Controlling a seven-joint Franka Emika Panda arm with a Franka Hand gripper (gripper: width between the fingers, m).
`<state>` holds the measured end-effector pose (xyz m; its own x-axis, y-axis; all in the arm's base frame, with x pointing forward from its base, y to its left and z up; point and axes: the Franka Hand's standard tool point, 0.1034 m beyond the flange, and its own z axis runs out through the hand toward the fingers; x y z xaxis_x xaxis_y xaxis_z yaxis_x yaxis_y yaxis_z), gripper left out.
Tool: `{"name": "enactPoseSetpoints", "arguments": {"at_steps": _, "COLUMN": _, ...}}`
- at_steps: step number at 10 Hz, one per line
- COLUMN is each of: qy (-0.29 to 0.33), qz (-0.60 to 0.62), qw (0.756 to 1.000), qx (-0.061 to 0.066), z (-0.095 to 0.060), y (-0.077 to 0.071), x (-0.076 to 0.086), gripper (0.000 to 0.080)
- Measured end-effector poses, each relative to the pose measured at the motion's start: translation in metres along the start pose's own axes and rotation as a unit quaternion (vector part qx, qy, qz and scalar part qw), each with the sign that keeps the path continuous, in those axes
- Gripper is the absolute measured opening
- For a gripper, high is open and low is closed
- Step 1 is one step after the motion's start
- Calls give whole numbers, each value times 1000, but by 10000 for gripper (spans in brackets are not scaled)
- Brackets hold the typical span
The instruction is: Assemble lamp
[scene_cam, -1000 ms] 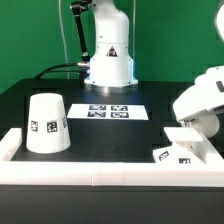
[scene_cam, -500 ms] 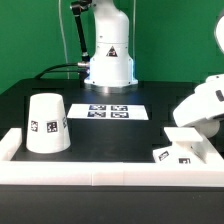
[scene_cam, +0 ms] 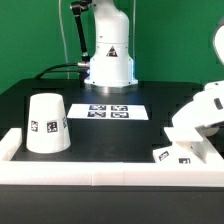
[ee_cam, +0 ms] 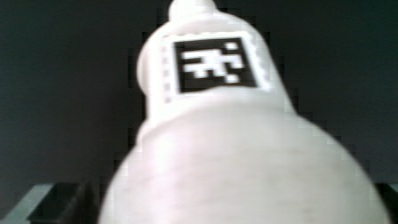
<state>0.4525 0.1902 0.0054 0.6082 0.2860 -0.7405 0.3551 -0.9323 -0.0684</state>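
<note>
Shade (scene_cam: 46, 123): at the exterior view's left, standing mouth down on the black bench (scene_cam: 150, 100), narrow end up, three tags on its side. It is near the front rail and well apart from the other lamp parts.
Rail (scene_cam: 100, 171): white, running along the front of the bench and turning up at both front corners.
Marker board (scene_cam: 108, 111): flat in the middle of the bench, in front of the arm's pedestal (scene_cam: 108, 62).
Pincer (scene_cam: 188, 127): at the exterior view's right, on the tilted white end of the arm, low over the base. Its fingers cannot be made out in either view, so I cannot tell whether it is open or clamped.
Bulb (ee_cam: 217, 140): fills the wrist view, very near the camera, its round body nearest and its tagged neck pointing away.
Base (scene_cam: 178, 154): flat on the bench in the right front corner, just inside the rail, tags facing up.
</note>
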Motion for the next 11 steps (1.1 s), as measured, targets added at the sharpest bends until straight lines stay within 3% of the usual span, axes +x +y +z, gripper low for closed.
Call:
{"name": "enactPoseSetpoints", "arguments": {"at_steps": 2, "qy": 0, "qz": 0, "qw": 1000, "qx": 0, "z": 0, "y": 0, "x": 0, "gripper": 673}}
{"name": "enactPoseSetpoints", "arguments": {"at_steps": 3, "qy": 0, "qz": 0, "qw": 1000, "qx": 0, "z": 0, "y": 0, "x": 0, "gripper": 576}}
{"name": "enactPoseSetpoints", "arguments": {"at_steps": 6, "qy": 6, "qz": 1, "qw": 1000, "qx": 5, "z": -8, "y": 7, "x": -3, "gripper": 576}}
{"name": "enactPoseSetpoints", "arguments": {"at_steps": 8, "qy": 8, "qz": -4, "qw": 1000, "qx": 11, "z": -26, "y": 17, "x": -16, "gripper": 576}}
{"name": "enactPoseSetpoints", "arguments": {"at_steps": 11, "qy": 9, "qz": -3, "qw": 999, "qx": 32, "z": -65, "y": 48, "x": -53, "gripper": 577}}
